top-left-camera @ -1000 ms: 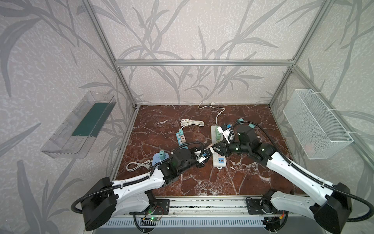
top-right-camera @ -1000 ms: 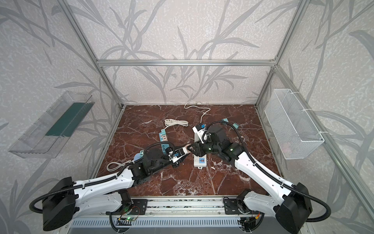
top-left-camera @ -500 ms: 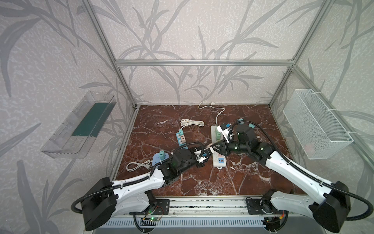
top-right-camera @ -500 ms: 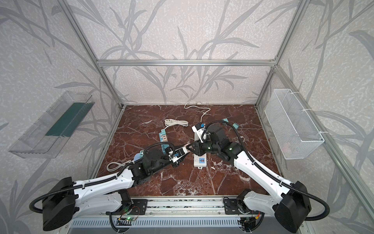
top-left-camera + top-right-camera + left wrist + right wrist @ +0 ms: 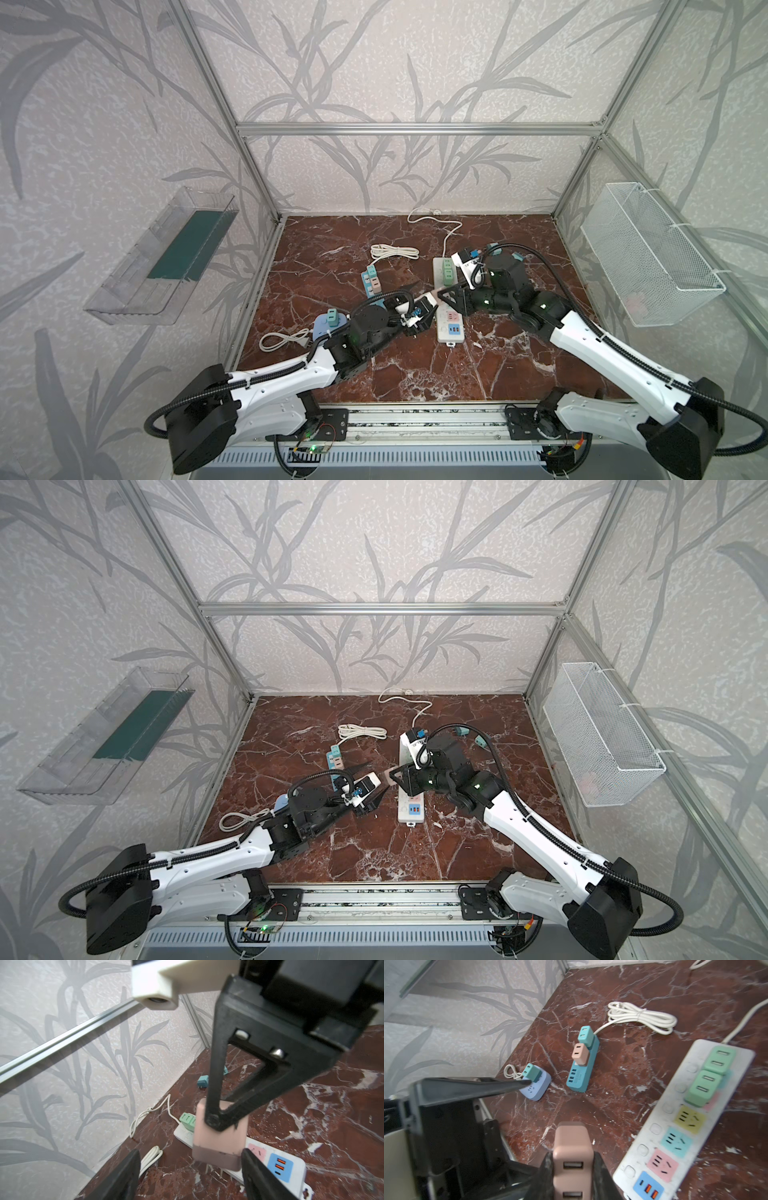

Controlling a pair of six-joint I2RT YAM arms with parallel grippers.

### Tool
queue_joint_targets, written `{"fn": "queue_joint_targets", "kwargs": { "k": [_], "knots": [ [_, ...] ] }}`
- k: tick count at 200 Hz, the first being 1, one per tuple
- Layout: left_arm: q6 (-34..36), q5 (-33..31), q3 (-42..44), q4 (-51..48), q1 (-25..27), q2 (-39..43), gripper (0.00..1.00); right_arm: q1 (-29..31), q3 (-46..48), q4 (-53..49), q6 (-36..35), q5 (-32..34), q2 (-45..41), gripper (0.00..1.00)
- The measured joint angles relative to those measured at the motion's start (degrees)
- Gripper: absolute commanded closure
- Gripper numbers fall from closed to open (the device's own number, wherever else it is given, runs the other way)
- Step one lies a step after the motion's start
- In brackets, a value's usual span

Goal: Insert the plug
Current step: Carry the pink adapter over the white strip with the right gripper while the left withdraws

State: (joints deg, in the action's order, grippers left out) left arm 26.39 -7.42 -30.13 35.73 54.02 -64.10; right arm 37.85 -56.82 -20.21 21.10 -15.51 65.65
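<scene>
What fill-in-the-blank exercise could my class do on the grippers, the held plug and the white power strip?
The right gripper is shut on a ___ plug.
The left gripper is ___, its jaws on either side of that plug.
___ green plugs sit in the white power strip.
Missing words: pink; open; two.

enclosure with grey leaf-patterned wallpaper walls [image 5: 395,75] braced by an aluminium frame [image 5: 415,129], a red-brown, white-veined marble floor [image 5: 415,374], a clear plastic shelf [image 5: 137,291] holding a dark green liner [image 5: 187,245] on the left wall, a white wire basket [image 5: 648,253] on the right wall, and a metal rail [image 5: 415,419] along the floor's front edge.
</scene>
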Motion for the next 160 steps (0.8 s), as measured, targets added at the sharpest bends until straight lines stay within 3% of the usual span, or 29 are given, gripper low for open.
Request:
{"fn": "queue_joint_targets", "kwargs": {
  "k": [37,49,63,83,108,160],
  "knots": [
    [-7.6,-12.8,-1.6,3.7,0.0,-0.5,0.17,0.0,-2.3,-4.0,0.3,11.6,2.9,1.00],
    [-14.7,-18.7,-6.1,-3.4,-0.5,-1.4,0.17,0.0,-2.6,-4.5,0.5,14.9,5.6,1.00],
    [-24.5,-21.1,-14.4,-15.0,-1.9,-3.2,0.17,0.0,-2.7,-5.0,0.5,17.9,8.9,1.00],
    [-35.5,-20.4,-23.6,-26.8,-3.9,-5.6,0.17,-0.1,-3.7,-5.9,0.5,21.0,14.3,1.00],
    [-45.4,-15.8,-27.3,-36.8,-6.4,-7.5,0.17,-0.5,-5.8,-6.2,0.7,23.2,19.2,1.00],
    [-53.3,-10.9,-27.8,-48.0,-7.8,-10.1,0.18,-2.5,-9.7,-6.0,1.6,24.9,24.7,1.00]
  ]
}}
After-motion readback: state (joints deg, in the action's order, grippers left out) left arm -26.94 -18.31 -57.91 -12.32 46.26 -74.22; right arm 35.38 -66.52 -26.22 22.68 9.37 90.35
